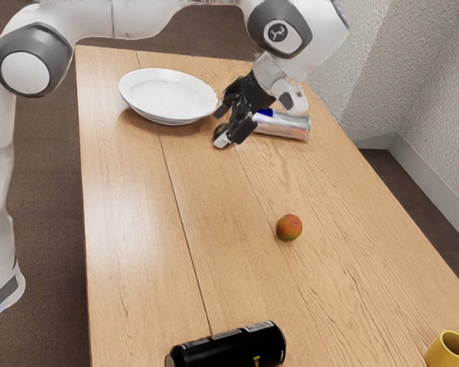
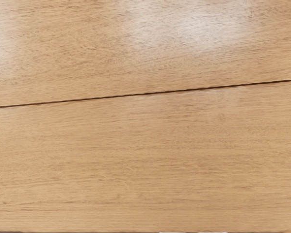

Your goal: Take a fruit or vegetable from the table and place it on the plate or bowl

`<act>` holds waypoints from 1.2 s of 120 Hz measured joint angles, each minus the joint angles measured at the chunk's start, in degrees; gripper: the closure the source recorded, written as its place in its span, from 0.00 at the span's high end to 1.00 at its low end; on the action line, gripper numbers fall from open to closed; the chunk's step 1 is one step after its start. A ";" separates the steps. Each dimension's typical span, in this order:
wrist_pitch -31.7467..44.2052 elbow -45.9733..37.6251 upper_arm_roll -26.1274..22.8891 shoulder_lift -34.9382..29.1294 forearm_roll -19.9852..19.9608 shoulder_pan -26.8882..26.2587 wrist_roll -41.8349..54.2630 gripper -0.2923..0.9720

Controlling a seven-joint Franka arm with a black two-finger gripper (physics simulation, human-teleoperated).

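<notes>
Robot arm reaching across a wooden table [image 1: 138,252] from the exterior view's upper left. Its black gripper [image 1: 228,136] hangs low over the wood, just beside a white plate [image 1: 168,93] and a silver can [image 1: 284,125] lying on its side. Whether the gripper is open or closed cannot be told. The wrist view looks down on bare planks [image 2: 145,160] with one seam. A small reddish-green fruit [image 1: 289,227] sits alone mid-table, well apart from the gripper, seemingly not yet collected. The plate is empty, likely awaiting it. A black can [image 1: 228,348] and a yellow mug [image 1: 448,352] lie near the front edge.
</notes>
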 joint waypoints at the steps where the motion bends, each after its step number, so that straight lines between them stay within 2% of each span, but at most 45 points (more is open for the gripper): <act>1: 1.24 -0.19 0.03 0.01 0.14 -0.07 0.04 0.77; 19: 16.72 -1.17 -0.01 0.05 2.83 0.55 0.78 0.77; 34: 23.25 1.56 -0.48 0.13 4.28 0.67 1.24 0.77; 42: 25.08 2.66 -0.22 0.35 3.52 0.62 1.28 0.77; 54: 20.22 18.67 -0.31 10.94 2.55 5.23 -0.44 0.77; 68: 13.29 27.32 -0.48 20.37 -1.09 11.66 -4.06 0.77; 80: 7.99 29.21 -0.63 25.20 -5.87 16.49 -8.56 0.77; 96: 3.92 31.02 -0.66 29.64 -8.54 19.90 -13.66 0.77; 128: 0.86 34.77 -2.82 34.71 -9.54 25.98 -20.43 0.77; 144: 2.57 38.18 -3.03 38.33 -7.93 27.86 -20.95 0.77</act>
